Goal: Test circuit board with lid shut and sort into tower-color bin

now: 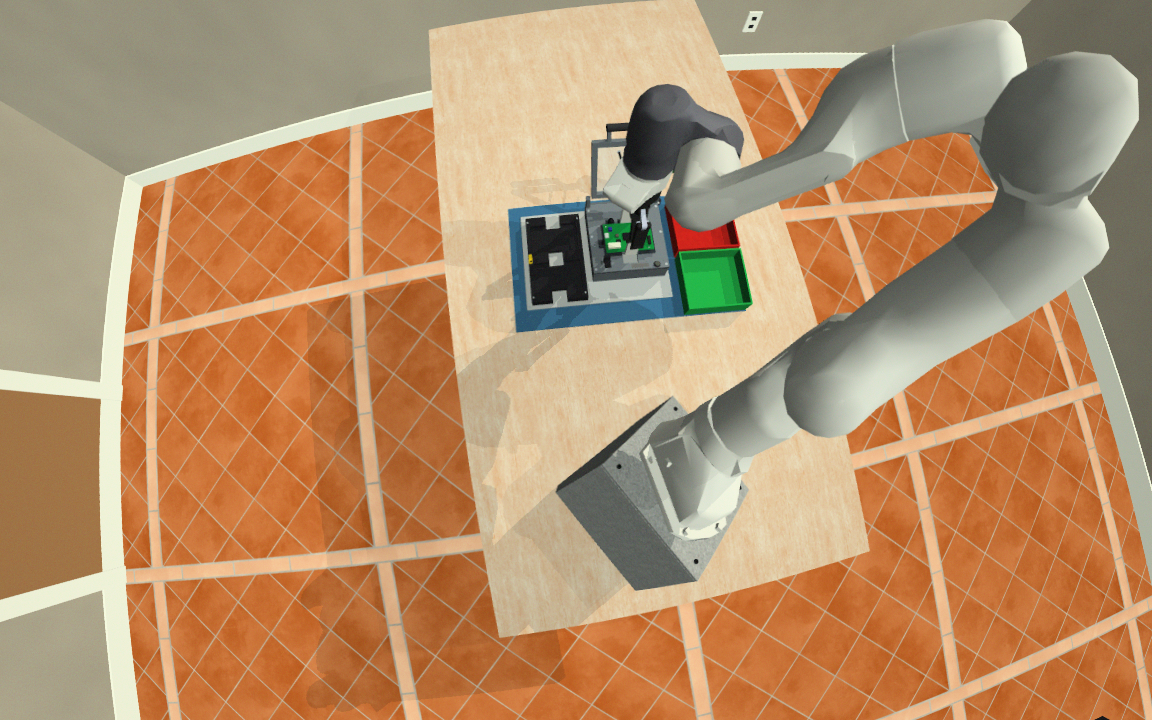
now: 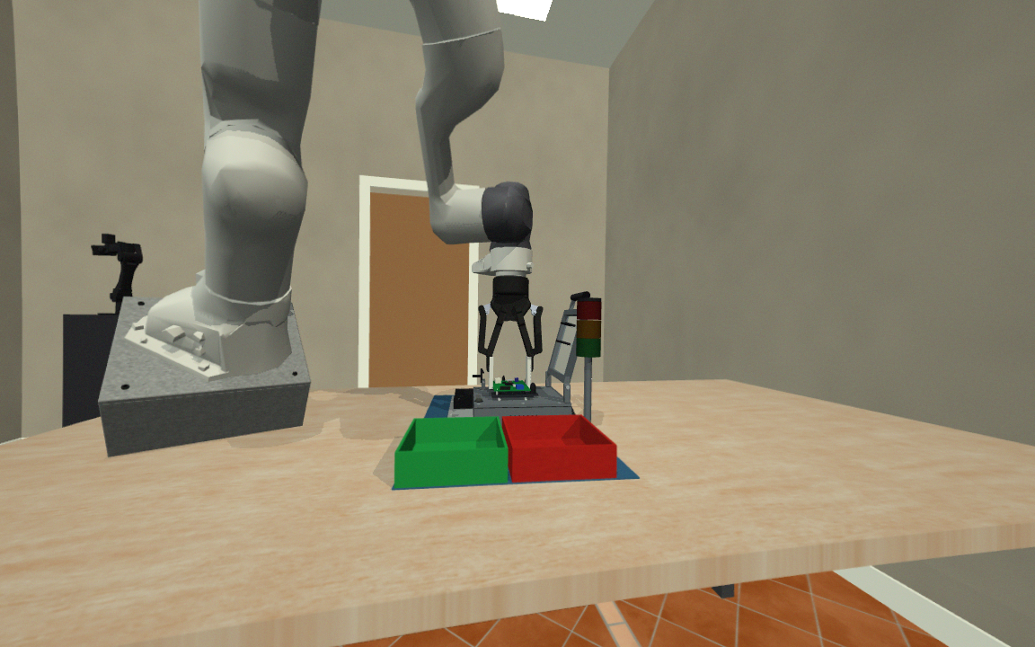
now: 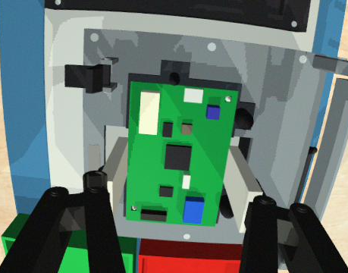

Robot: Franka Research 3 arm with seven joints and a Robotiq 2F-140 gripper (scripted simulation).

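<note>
The green rectangular circuit board [image 3: 180, 153] is gripped by its long edges in the half-closed black end effector [image 3: 179, 184] just above the grey tester's plate [image 3: 275, 106], so seating, lid closing, testing and binning are judged left.

No lettering, brand, number or sign can be read anywhere: the board [image 3: 180, 157] carries only blank chips and blocks, while the tray [image 1: 553, 259] has a small yellow mark on its edge, too small to make out.
</note>
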